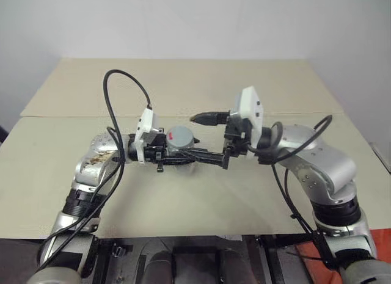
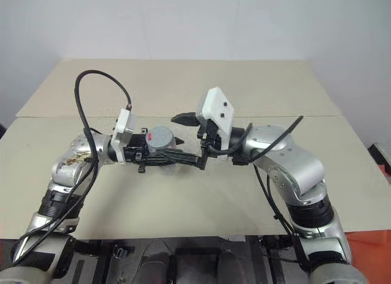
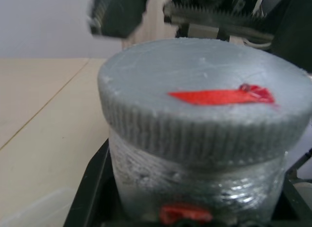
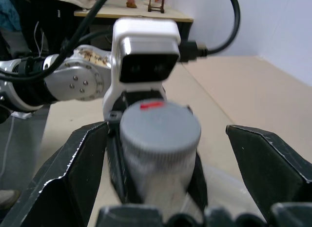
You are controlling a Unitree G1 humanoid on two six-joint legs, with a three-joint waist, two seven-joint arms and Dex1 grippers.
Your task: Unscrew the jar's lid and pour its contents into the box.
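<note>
A: Item: jar (image 4: 158, 158), held above the bench (image 1: 183, 82), clamped in left pincer (image 1: 177, 154). Lid (image 3: 204, 100)?

B: Still screwed on. Right pincer (image 4: 161, 154) spread wide, straddling lid, gripping nothing. Outstanding: unscrewing, pouring.

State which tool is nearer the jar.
Left. The left tool is shut on the jar, holding it above the table. The right tool stands open, its fingers on either side of the lid, not touching.

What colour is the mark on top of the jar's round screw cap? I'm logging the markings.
Red, on the grey ribbed lid of the clear jar; the left wrist view shows it best.
</note>
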